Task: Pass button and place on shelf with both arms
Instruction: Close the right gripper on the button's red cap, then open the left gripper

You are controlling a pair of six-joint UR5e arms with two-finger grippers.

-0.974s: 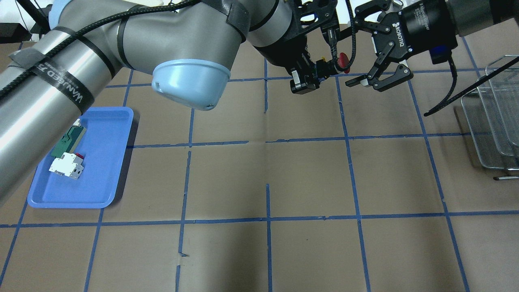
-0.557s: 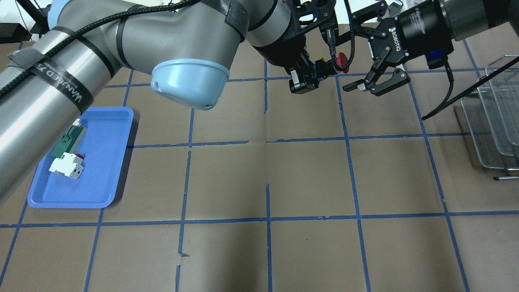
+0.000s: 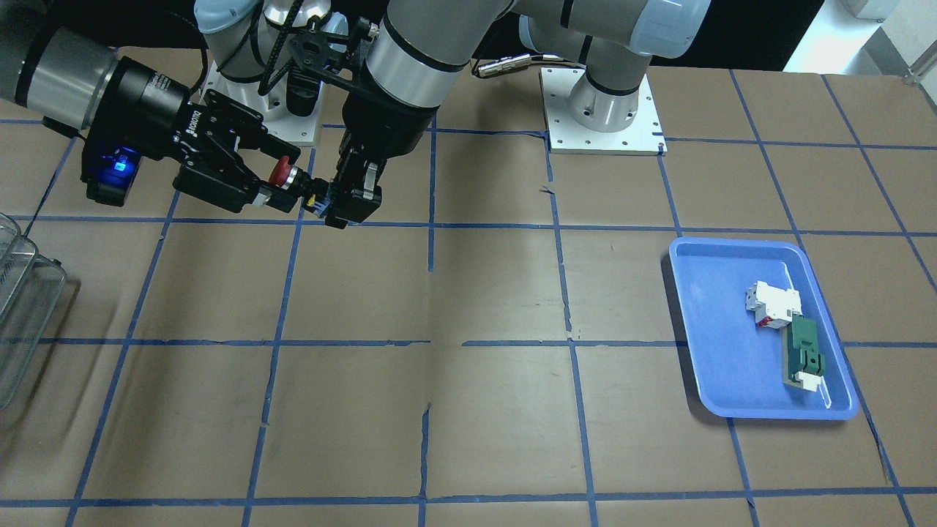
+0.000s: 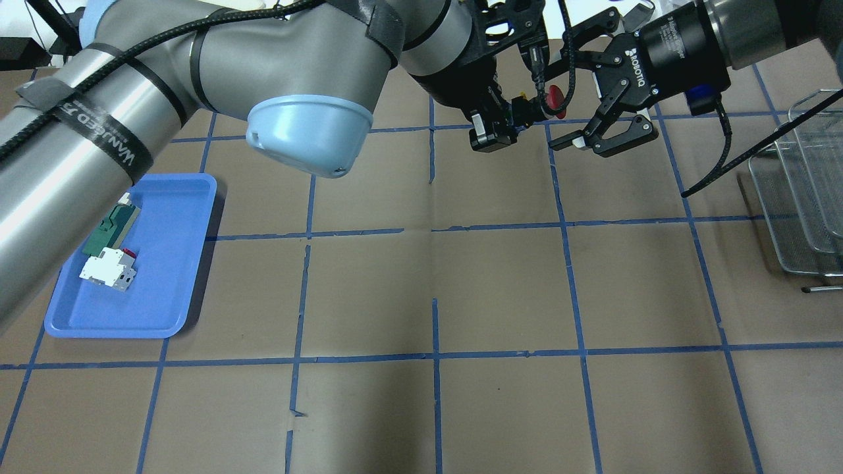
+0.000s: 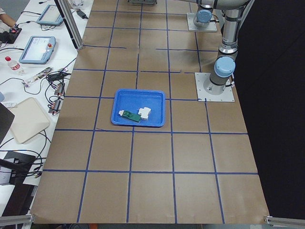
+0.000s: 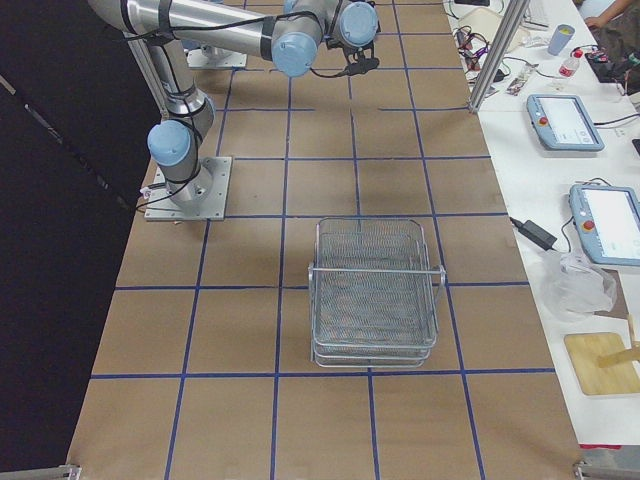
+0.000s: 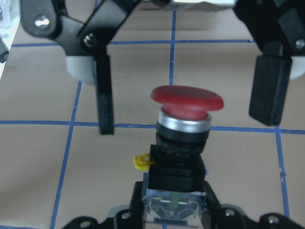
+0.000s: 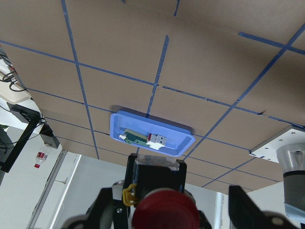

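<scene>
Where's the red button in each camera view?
Front-facing: button at upper left.
Overhead: button at top, right of centre.
Exterior left: not in it.
Exterior right: too small to tell.
Left wrist: button at centre.
Right wrist: button at bottom centre.
Shared landmark: blue tray, in all but exterior right and left wrist.

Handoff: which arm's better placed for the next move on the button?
Right. The right gripper is open, with fingers either side of the red cap of the button, so it likely only needs to close. The left gripper grips the body; the shelf stands on the right arm's side.
</scene>
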